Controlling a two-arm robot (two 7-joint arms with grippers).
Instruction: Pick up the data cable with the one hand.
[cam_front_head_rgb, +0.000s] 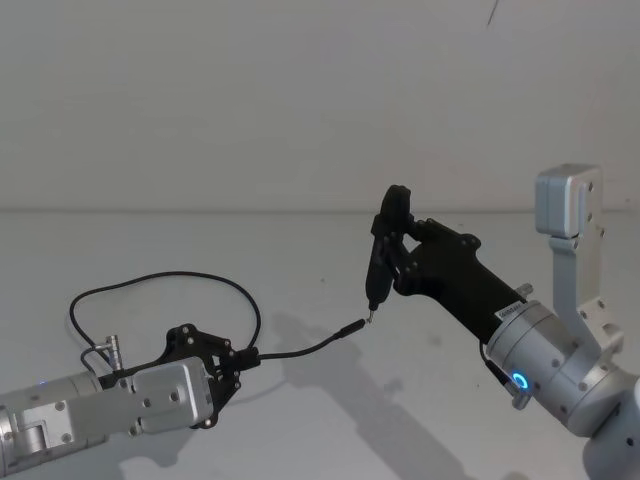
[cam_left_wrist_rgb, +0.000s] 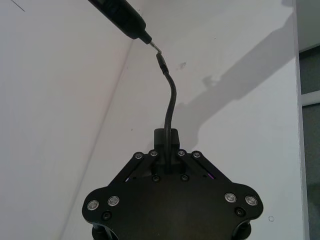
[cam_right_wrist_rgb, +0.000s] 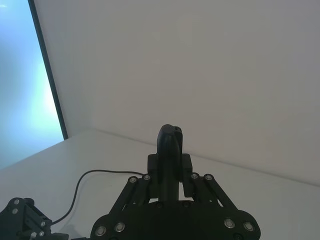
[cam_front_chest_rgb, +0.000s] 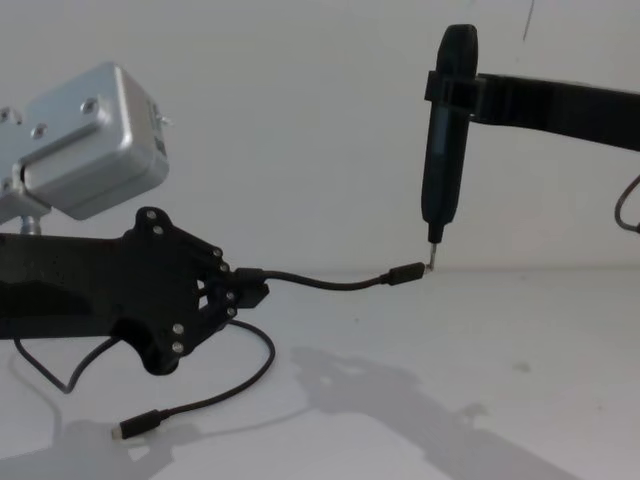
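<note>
- White table (cam_front_head_rgb: 420, 420) and a plain pale wall behind make up most of the setting.
- The cable (cam_front_head_rgb: 300, 351) is already off the surface near one end: a short stretch runs out from the left gripper (cam_front_head_rgb: 232, 366) toward the robot's right, its free plug (cam_front_chest_rgb: 405, 273) held in the air. The remainder loops back over the table behind the gripper, and the chest view shows the other plug (cam_front_chest_rgb: 135, 427) lying flat on the surface.
- The left gripper has its fingers closed on the cable just behind that raised stretch; the left wrist view shows the cable (cam_left_wrist_rgb: 170, 110) standing straight out from between the closed fingers (cam_left_wrist_rgb: 156, 159).
- The right gripper (cam_right_wrist_rgb: 170, 172) is clamped on a black pen-shaped tool (cam_front_chest_rgb: 445, 140), held upright with its metal tip (cam_front_chest_rgb: 432, 262) pointing down.
- Key relation: the raised cable end lies roughly level, its long axis pointing from the left gripper toward the tool, and the plug sits just beside the tool's tip, touching or nearly so; which, cannot be told.
- Judged from this, the pickup is largely done with the left arm, though the cable's tail rests on the table.
</note>
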